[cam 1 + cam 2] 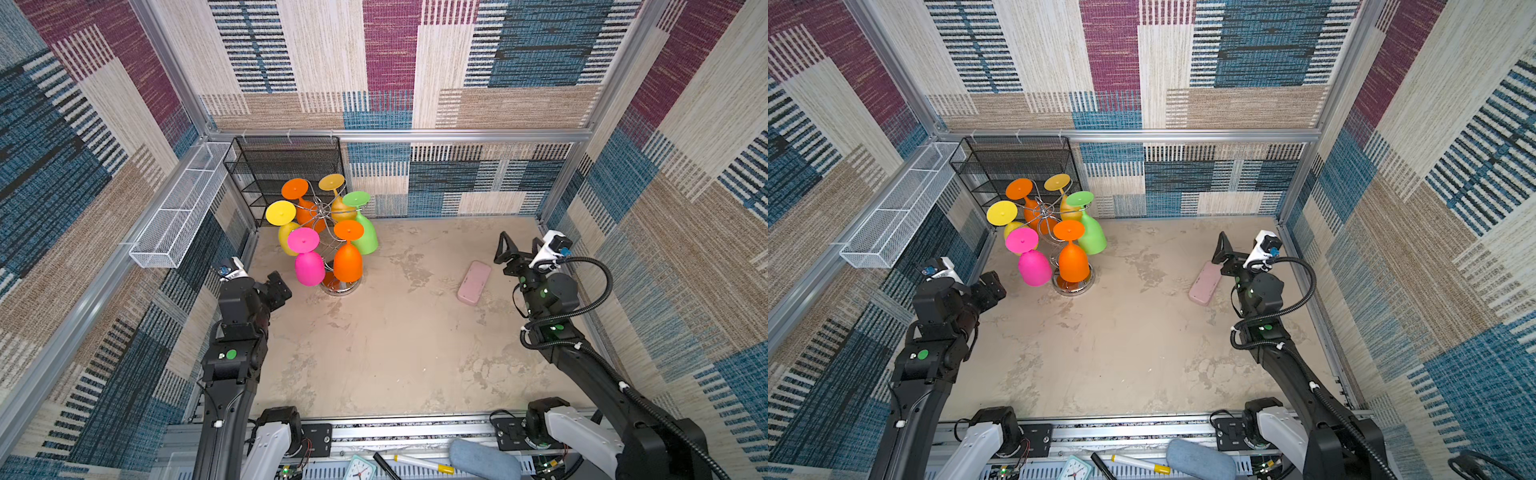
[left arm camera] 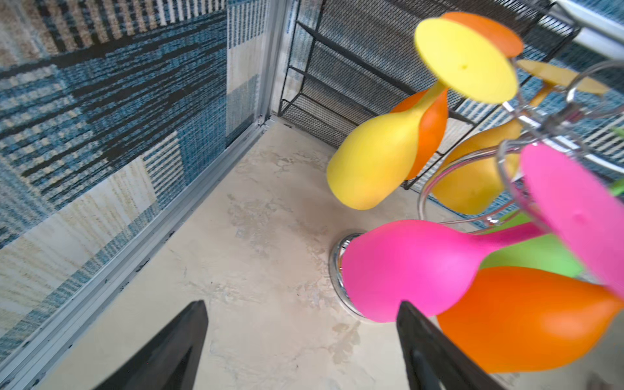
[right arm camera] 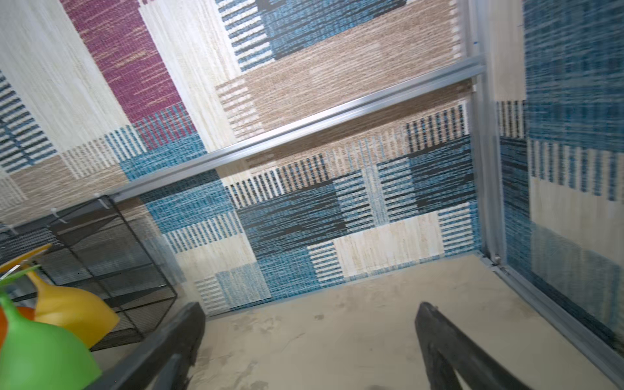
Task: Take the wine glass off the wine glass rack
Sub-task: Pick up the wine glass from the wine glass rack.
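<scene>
Hanging foot-up among five others on the wine glass rack (image 1: 322,214), both top views: pink wine glass (image 1: 309,268), nearest the left gripper (image 1: 279,286). Left wrist: jaws apart, pink bowl just beside them, likely lined up for grasping. Right wrist: right gripper (image 3: 310,307) spread, empty, apparently on standby.

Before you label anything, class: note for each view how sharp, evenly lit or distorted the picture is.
In both top views: even light, sharp, walls splayed by the wide lens; the mirrored base of the rack reflects orange. Left wrist view: the pink glass is soft, close to the lens. Right wrist view: walls smeared as if by motion, green glass blurred.
</scene>
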Robot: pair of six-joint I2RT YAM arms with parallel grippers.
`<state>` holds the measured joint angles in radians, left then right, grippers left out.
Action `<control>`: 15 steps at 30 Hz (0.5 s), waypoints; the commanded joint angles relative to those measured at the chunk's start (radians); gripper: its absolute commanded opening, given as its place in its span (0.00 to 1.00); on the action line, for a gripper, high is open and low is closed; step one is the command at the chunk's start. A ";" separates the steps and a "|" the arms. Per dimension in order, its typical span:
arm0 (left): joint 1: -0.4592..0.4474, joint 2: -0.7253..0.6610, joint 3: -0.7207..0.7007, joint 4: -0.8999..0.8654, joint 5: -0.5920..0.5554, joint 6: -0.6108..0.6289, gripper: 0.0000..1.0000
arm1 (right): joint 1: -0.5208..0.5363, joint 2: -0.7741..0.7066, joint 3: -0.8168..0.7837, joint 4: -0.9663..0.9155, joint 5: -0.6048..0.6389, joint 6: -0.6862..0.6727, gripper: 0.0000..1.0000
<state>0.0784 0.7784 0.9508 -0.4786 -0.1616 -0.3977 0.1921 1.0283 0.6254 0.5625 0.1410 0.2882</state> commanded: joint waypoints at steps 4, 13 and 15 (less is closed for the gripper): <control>0.018 0.086 0.261 -0.081 0.217 0.018 0.88 | 0.155 0.073 0.178 -0.178 -0.009 0.062 1.00; 0.016 0.199 0.402 0.007 0.490 0.126 0.83 | 0.363 0.225 0.412 -0.243 -0.121 0.259 0.99; 0.006 0.209 0.397 0.027 0.531 0.147 0.83 | 0.383 0.270 0.465 -0.256 -0.171 0.308 0.99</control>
<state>0.0902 0.9821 1.3453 -0.5152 0.2440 -0.3252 0.5579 1.2613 1.0374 0.3340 0.0326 0.4896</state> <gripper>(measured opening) 0.830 0.994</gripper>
